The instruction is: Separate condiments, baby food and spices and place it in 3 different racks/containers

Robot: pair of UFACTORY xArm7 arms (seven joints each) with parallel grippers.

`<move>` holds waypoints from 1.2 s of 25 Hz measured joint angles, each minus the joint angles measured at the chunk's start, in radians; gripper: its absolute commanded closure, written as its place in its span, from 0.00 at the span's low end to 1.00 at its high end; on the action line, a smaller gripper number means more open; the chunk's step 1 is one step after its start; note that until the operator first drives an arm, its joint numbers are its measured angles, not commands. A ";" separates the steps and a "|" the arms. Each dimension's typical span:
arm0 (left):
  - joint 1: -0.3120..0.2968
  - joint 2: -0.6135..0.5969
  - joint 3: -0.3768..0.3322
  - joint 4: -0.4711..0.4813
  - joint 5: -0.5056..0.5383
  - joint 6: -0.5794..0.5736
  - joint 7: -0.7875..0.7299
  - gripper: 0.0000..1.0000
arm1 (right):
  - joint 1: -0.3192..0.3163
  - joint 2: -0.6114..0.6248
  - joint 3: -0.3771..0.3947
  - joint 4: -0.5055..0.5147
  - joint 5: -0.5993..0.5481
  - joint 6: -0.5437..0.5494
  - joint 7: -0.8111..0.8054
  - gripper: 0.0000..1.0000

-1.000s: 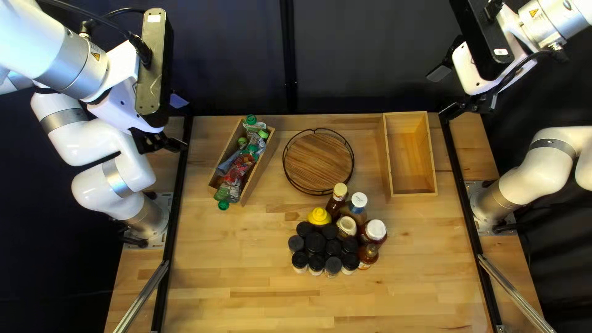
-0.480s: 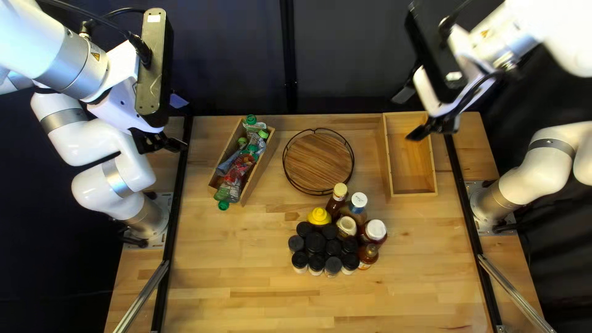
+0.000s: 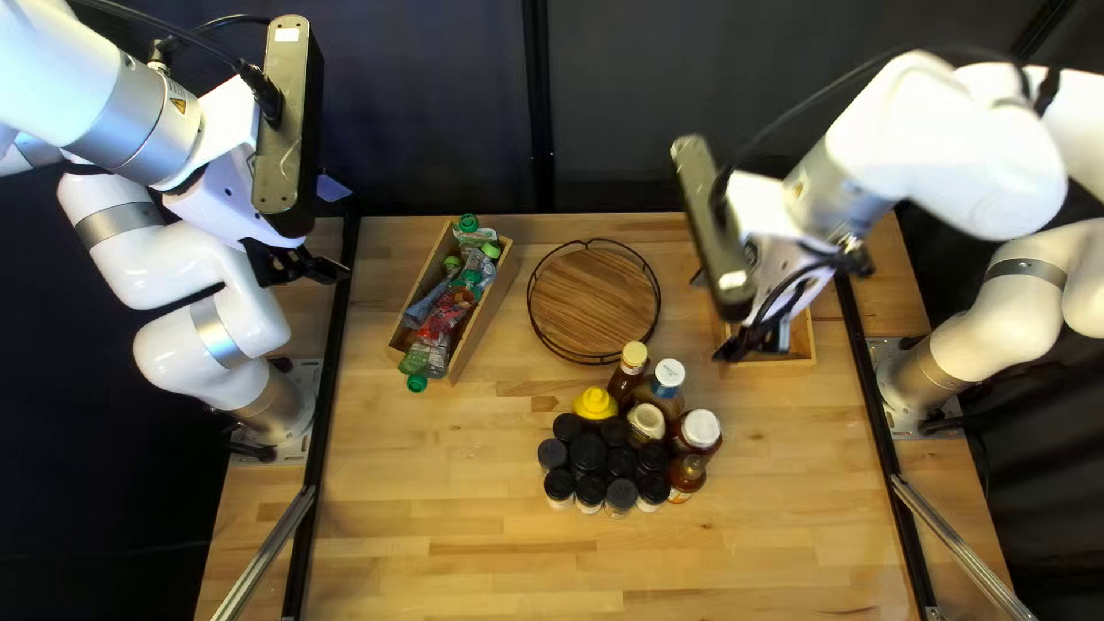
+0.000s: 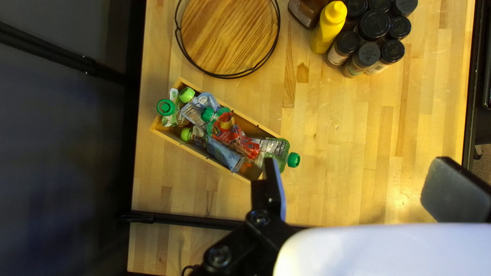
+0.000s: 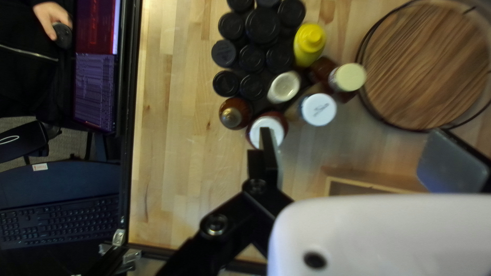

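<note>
The right gripper [image 3: 713, 315], its fingers spread wide, is seen partly hiding a wooden box [image 3: 803, 349] near the far right corner of the table [image 3: 437, 506]. By the far edge, a wire-rimmed round tray [image 3: 592, 301] is set between it and a wooden crate [image 3: 497, 293], where baby food pouches [image 3: 446, 308] are piled. Mid-table, black-capped spice jars [image 3: 589, 452] are clustered beside a yellow squeeze bottle [image 3: 595, 403] and condiment bottles [image 3: 669, 376]. The left gripper [image 3: 336, 230] is held wide open near the left edge.

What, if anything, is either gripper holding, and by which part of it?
Nothing is held: the left gripper and the right gripper both stand open, fingers wide apart.
</note>
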 measured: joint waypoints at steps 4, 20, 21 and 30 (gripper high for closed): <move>0.000 0.000 0.000 0.000 0.000 0.000 0.000 0.00 | -0.021 -0.081 0.077 0.007 -0.065 0.002 0.118 0.00; 0.000 0.000 0.000 0.000 0.000 0.000 0.000 0.00 | -0.091 -0.175 0.282 -0.135 -0.357 -0.166 0.495 0.00; 0.000 0.000 0.000 0.000 0.000 0.000 0.000 0.00 | -0.096 -0.186 0.287 -0.141 -0.370 -0.177 0.505 0.00; 0.000 0.000 0.000 0.000 0.000 0.000 0.000 0.00 | -0.121 -0.269 0.287 -0.178 -0.402 -0.259 0.502 0.00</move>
